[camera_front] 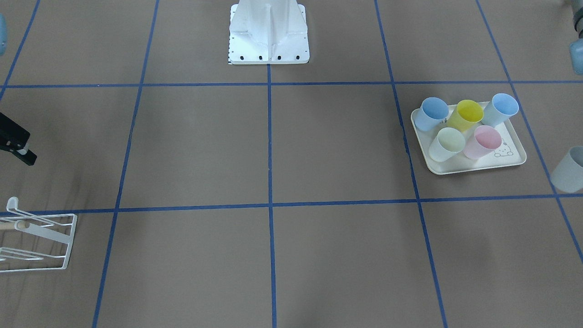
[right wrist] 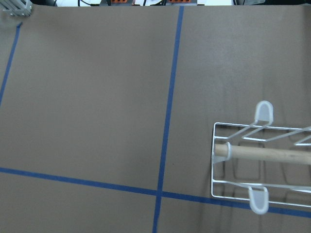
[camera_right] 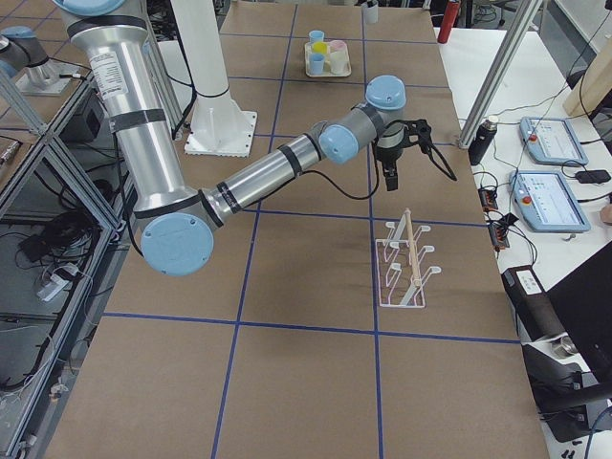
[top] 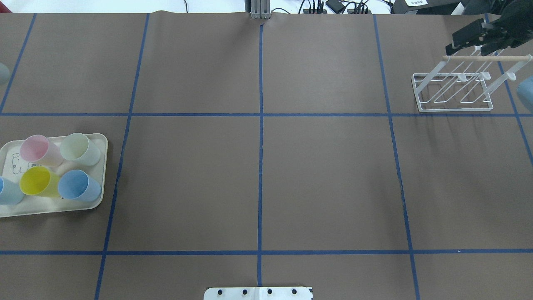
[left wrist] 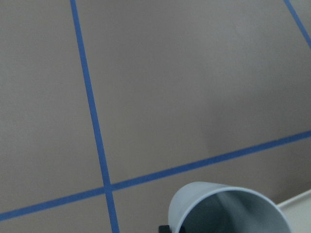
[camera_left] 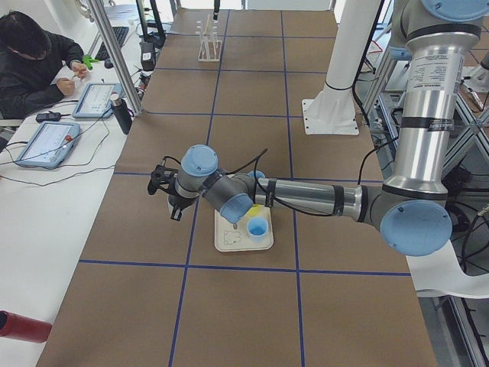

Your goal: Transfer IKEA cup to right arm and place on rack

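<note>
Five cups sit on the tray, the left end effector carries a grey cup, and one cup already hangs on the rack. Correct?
No. The rack is empty, as the overhead exterior view shows. Five cups sit on the tray, and the left end effector carries a grey cup.

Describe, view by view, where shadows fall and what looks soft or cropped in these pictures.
Overhead exterior: faint streaky shadows run from the rack toward the view's bottom. Left wrist-mounted: the grey cup sits close, slightly soft, cropped by the bottom edge. Exterior front-facing: that cup is cut by the right edge.
</note>
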Controlling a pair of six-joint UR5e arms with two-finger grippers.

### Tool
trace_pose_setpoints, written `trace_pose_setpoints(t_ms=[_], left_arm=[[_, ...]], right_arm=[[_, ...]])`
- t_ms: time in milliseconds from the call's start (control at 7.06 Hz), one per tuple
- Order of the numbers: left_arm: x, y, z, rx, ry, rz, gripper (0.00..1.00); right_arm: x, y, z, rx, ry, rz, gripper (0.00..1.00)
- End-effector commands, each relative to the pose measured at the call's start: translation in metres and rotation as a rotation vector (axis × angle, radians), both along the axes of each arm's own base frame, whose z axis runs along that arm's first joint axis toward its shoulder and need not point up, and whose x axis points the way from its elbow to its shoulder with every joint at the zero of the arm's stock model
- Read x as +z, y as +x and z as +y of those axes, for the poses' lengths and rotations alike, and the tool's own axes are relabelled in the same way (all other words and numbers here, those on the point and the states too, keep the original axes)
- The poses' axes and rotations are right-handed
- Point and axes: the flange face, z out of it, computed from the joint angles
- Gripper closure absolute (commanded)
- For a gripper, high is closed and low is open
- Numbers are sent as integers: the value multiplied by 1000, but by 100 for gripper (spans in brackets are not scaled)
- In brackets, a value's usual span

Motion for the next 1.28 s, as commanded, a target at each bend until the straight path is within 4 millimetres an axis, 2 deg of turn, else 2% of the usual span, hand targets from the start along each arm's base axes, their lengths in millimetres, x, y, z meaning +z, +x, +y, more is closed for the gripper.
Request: trace_pose_setpoints(t_ms=[0,283,567,850,992,1134], left_arm=[[-58,30,-15,-115,-15,199,100],[-117,89,-29,-147,-107,372,100],[-152,162,-20,-257,-144,527,100],[-187,227,-2,-331,-214,771,100],[-203,251,12,-365,-235,944,100],[-212,272,26,-356,-270,1098,100]], right_arm=[[-61,-61,-6,128,8,-30,0],[-86,-102,10,243,-5,-170,0],[-123,-150,31,365,-45,-355,0],[-149,-205,64,487,-56,-528,0],[-161,-233,81,520,-55,-616,0],[-172,-257,88,533,-96,-728,0]])
